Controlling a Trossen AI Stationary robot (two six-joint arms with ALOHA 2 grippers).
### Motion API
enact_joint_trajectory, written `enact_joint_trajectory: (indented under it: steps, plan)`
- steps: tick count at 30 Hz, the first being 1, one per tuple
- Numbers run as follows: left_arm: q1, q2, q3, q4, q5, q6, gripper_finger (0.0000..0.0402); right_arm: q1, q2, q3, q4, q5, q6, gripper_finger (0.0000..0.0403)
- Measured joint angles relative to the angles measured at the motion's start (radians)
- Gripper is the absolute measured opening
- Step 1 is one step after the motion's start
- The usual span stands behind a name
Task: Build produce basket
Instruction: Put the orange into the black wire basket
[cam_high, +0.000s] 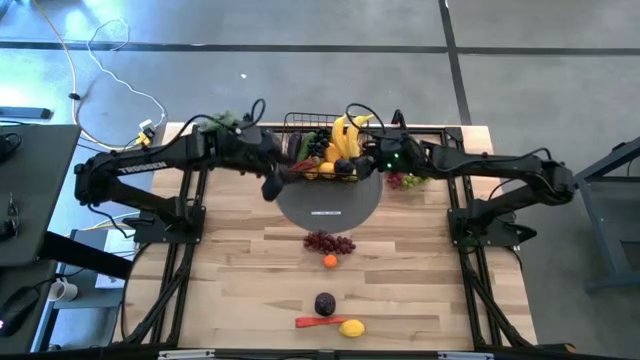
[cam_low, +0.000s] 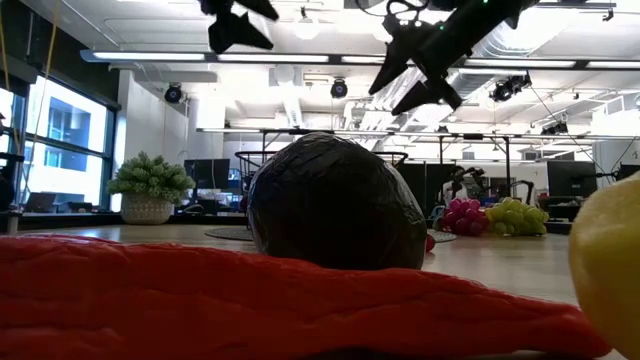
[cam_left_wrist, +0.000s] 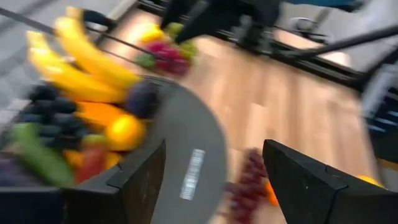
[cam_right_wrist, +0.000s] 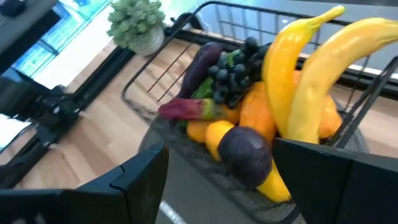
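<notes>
A wooden table (cam_high: 240, 270) is seen. On it are laid a grey disc (cam_high: 330, 205), grapes (cam_high: 329, 242), an orange (cam_high: 330, 261), a plum (cam_high: 325, 303), a chilli (cam_high: 316, 322) and a lemon (cam_high: 351, 327).

You see a flat grey round disc (cam_high: 330, 208) lying on the wooden table (cam_high: 240, 270) toward the far side, a white label on it. A pale-green leafy bunch (cam_low: 150, 178) in a pale pot stands at the far left.

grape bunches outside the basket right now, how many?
2. Red grape bunch on the table just in front of the grey disc; mixed red-green bunch right of the basket, by the right arm. Others may be hidden behind the arms.
</notes>
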Motion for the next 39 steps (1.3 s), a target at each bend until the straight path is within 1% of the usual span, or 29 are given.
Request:
enact_joint_trajectory:
  steps: [5,8,12,14,19,25,27,32,39]
  plan:
    - [-0.096,0.0,0.0,-0.009,0.063,-0.084,0.0262,0.063,-0.021,0.0,-0.018,0.028,-0.007,0.0268]
    - [-0.154,0.001,0.0,-0.016,0.062,-0.116,0.0271,0.101,-0.023,0.0,-0.033,0.032,0.0,0.0268]
    - [-0.221,0.033,-0.002,-0.023,0.059,-0.179,0.0288,0.162,-0.023,0.0,-0.049,0.03,0.002,0.0268]
    - [-0.257,0.05,0.0,-0.002,0.063,-0.181,0.0294,0.19,-0.023,0.0,-0.052,0.028,0.002,0.0268]
    - [-0.352,0.103,0.0,-0.005,0.046,-0.028,0.0296,0.248,-0.023,0.0,-0.059,0.028,0.002,0.0268]
    - [-0.434,0.174,0.0,0.013,0.042,0.087,0.0296,0.303,-0.023,0.0,-0.059,0.028,0.023,0.0268]
    - [-0.456,0.202,0.0,0.027,0.036,0.139,0.0296,0.32,-0.023,0.0,-0.059,0.029,0.027,0.0268]
    - [-0.509,0.268,0.0,0.078,-0.022,0.277,0.0296,0.355,-0.023,0.0,-0.06,0.065,0.031,0.0268]
    - [-0.547,0.33,0.0,0.129,-0.039,0.4,0.0296,0.363,-0.023,0.0,-0.069,0.109,0.102,0.0268]
